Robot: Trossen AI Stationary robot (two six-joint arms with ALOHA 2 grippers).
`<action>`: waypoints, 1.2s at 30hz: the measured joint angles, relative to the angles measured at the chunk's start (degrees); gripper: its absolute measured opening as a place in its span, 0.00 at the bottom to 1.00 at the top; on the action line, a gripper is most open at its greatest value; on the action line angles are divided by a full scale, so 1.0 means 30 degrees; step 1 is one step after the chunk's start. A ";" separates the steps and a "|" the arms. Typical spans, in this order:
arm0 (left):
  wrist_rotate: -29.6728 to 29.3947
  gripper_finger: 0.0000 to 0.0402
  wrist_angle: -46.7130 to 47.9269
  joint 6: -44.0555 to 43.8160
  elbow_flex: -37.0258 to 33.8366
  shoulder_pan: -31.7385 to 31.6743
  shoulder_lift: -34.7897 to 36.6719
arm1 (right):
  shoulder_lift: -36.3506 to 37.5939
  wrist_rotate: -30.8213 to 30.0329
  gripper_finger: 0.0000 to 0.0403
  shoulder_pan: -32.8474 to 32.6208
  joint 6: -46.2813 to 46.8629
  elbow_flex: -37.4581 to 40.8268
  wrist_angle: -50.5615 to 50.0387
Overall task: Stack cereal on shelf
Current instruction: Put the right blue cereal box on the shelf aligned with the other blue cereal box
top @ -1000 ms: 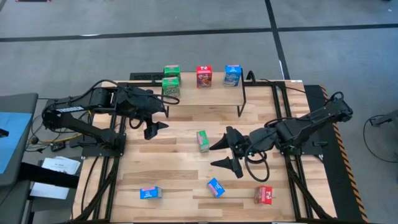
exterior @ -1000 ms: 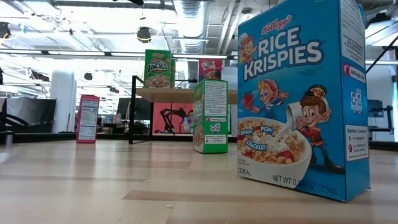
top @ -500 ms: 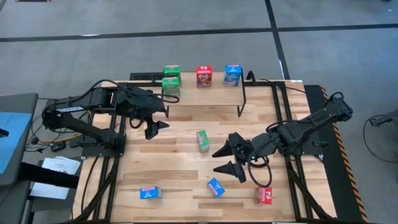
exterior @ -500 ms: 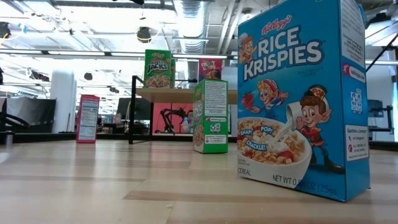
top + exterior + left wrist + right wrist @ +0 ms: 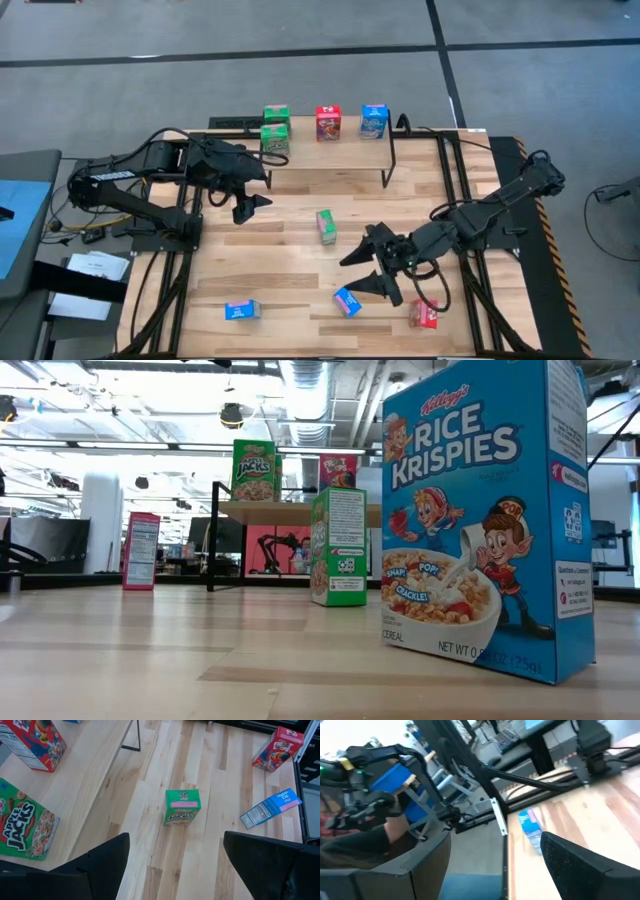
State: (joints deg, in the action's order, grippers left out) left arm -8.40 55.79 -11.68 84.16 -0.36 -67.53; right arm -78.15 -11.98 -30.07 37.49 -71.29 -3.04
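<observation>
Over the near half of the tabletop [image 5: 290, 260] the right tool [image 5: 375, 268] hangs high with its two fingers spread wide and nothing between them, tips pointing toward the blue box [image 5: 347, 301] lying tilted below it. A red box [image 5: 425, 314] sits in front of that tool near the front right corner, and another blue box [image 5: 241, 310] lies well off toward the front left. In the middle of the tabletop a green box [image 5: 326, 226] stands alone; the left wrist view looks down on it at a slant. The left tool [image 5: 246, 190] hovers by the shelf's left end, fingers wide apart and empty. Up on the shelf [image 5: 330, 150] there are four boxes: two green ones at the left end, one [image 5: 276, 115] behind the other [image 5: 275, 139], then a red box [image 5: 328, 122] and a blue box [image 5: 374, 120] in the back row. From tabletop height a big blue Rice Krispies box [image 5: 485, 520] fills the right side, with a green box [image 5: 338, 545] standing farther back and a red box [image 5: 141, 550] off to the left. The right wrist view looks out past the tabletop edge into the room, where a blue box [image 5: 532, 827] shows blurred.
</observation>
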 joint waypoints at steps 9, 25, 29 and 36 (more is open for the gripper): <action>0.0000 0.78 0.0007 -0.0004 0.0000 -0.0001 0.0000 | 0.0015 -0.0717 0.82 -0.0200 0.3461 0.0000 -0.5205; 0.0004 0.78 0.0051 -0.0026 0.0000 -0.0001 0.0000 | -0.3182 0.1035 0.82 -0.0318 0.7420 0.0022 -0.7162; 0.0007 0.78 0.0051 -0.0036 0.0000 -0.0001 0.0000 | -0.3483 0.1035 0.82 -0.0289 0.8455 -0.0025 -0.7586; 0.0007 0.78 0.0080 -0.0051 0.0000 0.0006 0.0000 | -0.4389 0.1346 0.82 -0.0340 0.9972 0.0004 -0.8039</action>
State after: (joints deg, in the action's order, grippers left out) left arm -8.38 56.03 -11.84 84.16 -0.34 -67.53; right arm -91.32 -7.94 -31.09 67.41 -71.27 -27.16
